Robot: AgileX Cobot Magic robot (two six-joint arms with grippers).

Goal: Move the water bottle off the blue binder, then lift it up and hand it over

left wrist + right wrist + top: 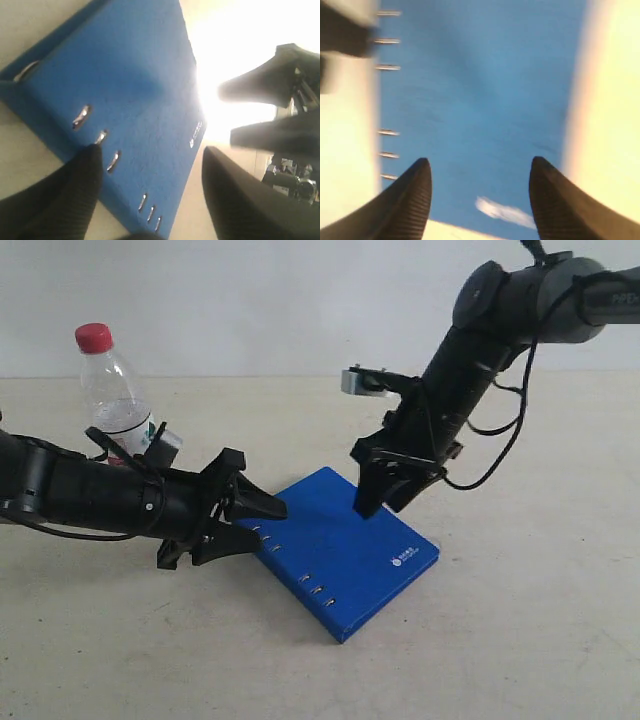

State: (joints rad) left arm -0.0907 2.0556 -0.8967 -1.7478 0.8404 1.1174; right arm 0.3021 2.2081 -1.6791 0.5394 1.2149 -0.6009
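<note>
The water bottle (108, 385), clear with a red cap, stands upright on the table at the back left, off the binder. My left arm hides its base. The blue binder (345, 545) lies flat in the middle, closed, with small slots along its left edge. My left gripper (270, 525) is open at that slotted edge, low over the table. In its wrist view the left gripper (150, 150) straddles the binder (130, 75) corner, holding nothing. My right gripper (382, 508) hangs open just above the binder's far side. In the right wrist view the right gripper (480, 161) is empty over the blue cover (480, 90).
The binder and bottle rest on a pale beige table (520, 640) in front of a white wall. A small white logo (502, 211) sits on the binder cover near its right edge. The right arm's cable (500, 455) loops beside its wrist.
</note>
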